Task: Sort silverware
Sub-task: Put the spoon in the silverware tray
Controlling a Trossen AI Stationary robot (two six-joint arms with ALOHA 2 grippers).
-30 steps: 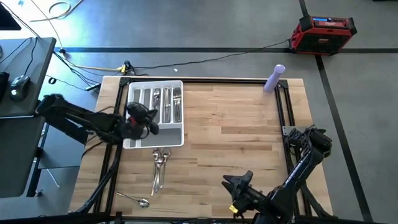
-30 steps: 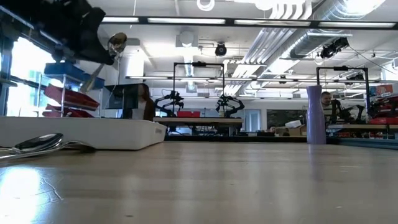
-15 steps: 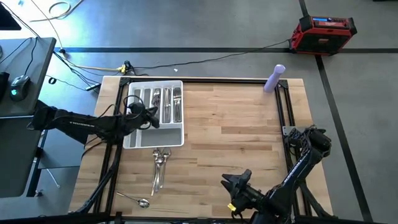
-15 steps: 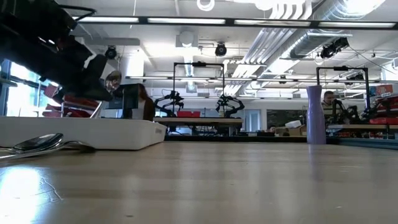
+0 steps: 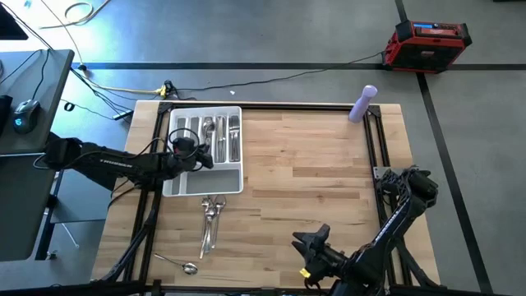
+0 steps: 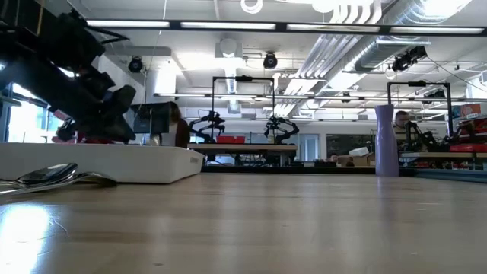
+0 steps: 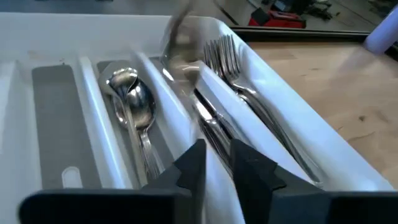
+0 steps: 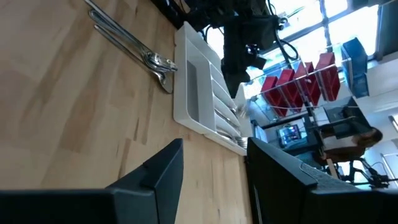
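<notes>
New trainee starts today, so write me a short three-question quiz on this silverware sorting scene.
1. True or false: the white tray holds no silverware.
2. Which arm reaches over the tray? A left, B right.
3. What stands at the table's far right corner?
Key: 1 false; 2 A, the left arm; 3 the purple bottle.

Grey floor (image 5: 271,41), ceiling striplights (image 6: 228,25)
</notes>
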